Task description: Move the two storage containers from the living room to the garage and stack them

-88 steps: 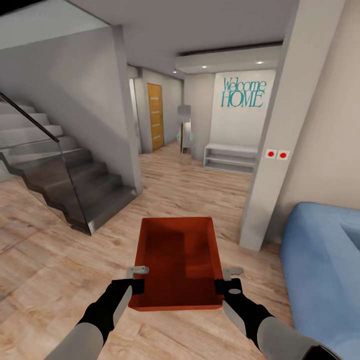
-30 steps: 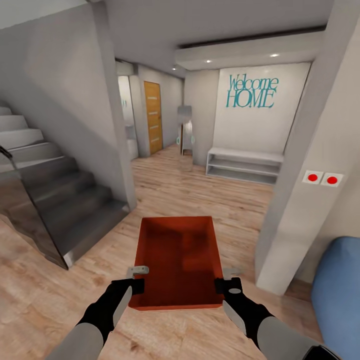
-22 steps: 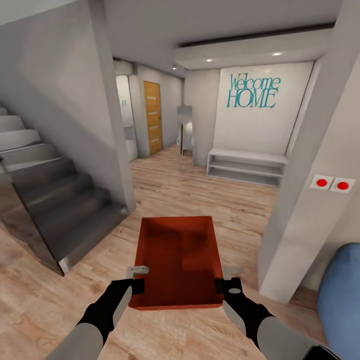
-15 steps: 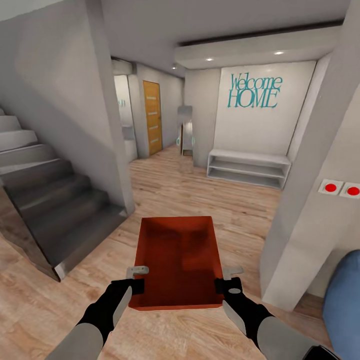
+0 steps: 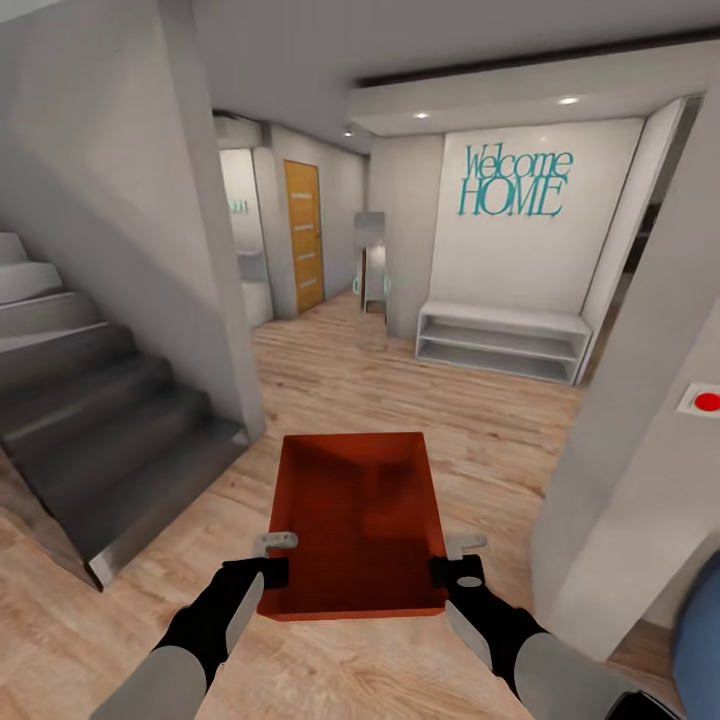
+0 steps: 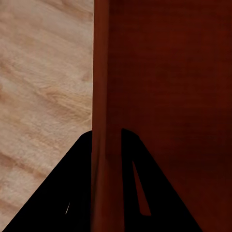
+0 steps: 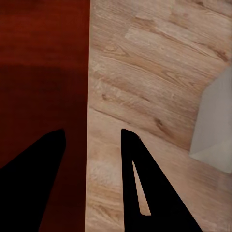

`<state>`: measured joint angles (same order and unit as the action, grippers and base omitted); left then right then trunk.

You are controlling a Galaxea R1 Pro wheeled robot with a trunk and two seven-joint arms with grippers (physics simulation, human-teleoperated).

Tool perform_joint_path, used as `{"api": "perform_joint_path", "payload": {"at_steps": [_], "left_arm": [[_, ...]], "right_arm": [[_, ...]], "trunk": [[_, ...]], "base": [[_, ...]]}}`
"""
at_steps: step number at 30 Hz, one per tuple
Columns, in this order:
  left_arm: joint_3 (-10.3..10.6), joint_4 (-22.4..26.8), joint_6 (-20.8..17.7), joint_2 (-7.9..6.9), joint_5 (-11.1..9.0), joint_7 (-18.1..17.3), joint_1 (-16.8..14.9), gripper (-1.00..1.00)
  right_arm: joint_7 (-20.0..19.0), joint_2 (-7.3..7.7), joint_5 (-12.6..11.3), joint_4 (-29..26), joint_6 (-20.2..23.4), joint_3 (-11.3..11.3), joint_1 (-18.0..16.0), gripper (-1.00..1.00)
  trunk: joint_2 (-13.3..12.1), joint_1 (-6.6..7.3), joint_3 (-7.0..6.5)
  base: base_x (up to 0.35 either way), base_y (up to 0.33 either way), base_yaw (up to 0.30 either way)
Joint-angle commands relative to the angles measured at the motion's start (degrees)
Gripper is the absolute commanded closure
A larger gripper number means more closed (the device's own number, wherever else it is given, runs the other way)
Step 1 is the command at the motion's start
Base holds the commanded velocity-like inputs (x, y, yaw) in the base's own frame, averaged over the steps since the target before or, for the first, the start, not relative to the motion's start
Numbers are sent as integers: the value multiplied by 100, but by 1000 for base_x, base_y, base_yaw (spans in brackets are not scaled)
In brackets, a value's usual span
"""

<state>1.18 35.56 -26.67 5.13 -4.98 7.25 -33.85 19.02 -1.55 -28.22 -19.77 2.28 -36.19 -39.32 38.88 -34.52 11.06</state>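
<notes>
Container (image 5: 355,520) up front and centre, a red-orange open bin carried level above the light wood-plank floor (image 5: 480,420), long axis pointing ahead down the hallway. Left tool (image 5: 275,560) is clamped on the bin's near left wall, and the left wrist view confirms it: one dark finger (image 6: 72,183) outside the wall, the other inside, the red wall (image 6: 104,96) pinched between them. Right tool (image 5: 458,560) sits at the near right corner of the bin; in the right wrist view one finger (image 7: 145,183) lies over the planks outside and the other over the red interior (image 7: 43,58), with the wall edge running between them, so it straddles that wall, though how tightly it presses I cannot tell for sure from the gap showing there. Both black forearms reach in from the lower edge of the head view.

Around the bin: grey staircase (image 5: 100,400) off to the left, a grey pillar (image 5: 640,420) close on the right with a red-dotted switch plate (image 5: 703,402) on it, and a sliver of blue sofa (image 5: 700,630) at the lower right corner. Ahead, a white wall with teal "Welcome HOME" lettering (image 5: 512,182) above a low white shelf unit (image 5: 503,341). Further down the hall, an orange-brown wooden door (image 5: 304,236) and a tall narrow mirror (image 5: 371,275). Ceiling spotlights glow above.
</notes>
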Motion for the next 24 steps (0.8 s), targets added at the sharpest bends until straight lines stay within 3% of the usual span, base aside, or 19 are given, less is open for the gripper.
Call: {"api": "perform_joint_path", "payload": {"at_steps": [1,24], "left_arm": [[-153,30,-43,5,172,163,-6,100],[-153,30,-48,6,164,163,-5,100]], "right_arm": [[32,-109,-78,-18,27,7,-3,100],[33,-109,-69,-16,27,7,-3,100]], "trunk": [[8,-5,9],[8,-5,9]], "base": [[323,0,0],[323,0,0]]}}
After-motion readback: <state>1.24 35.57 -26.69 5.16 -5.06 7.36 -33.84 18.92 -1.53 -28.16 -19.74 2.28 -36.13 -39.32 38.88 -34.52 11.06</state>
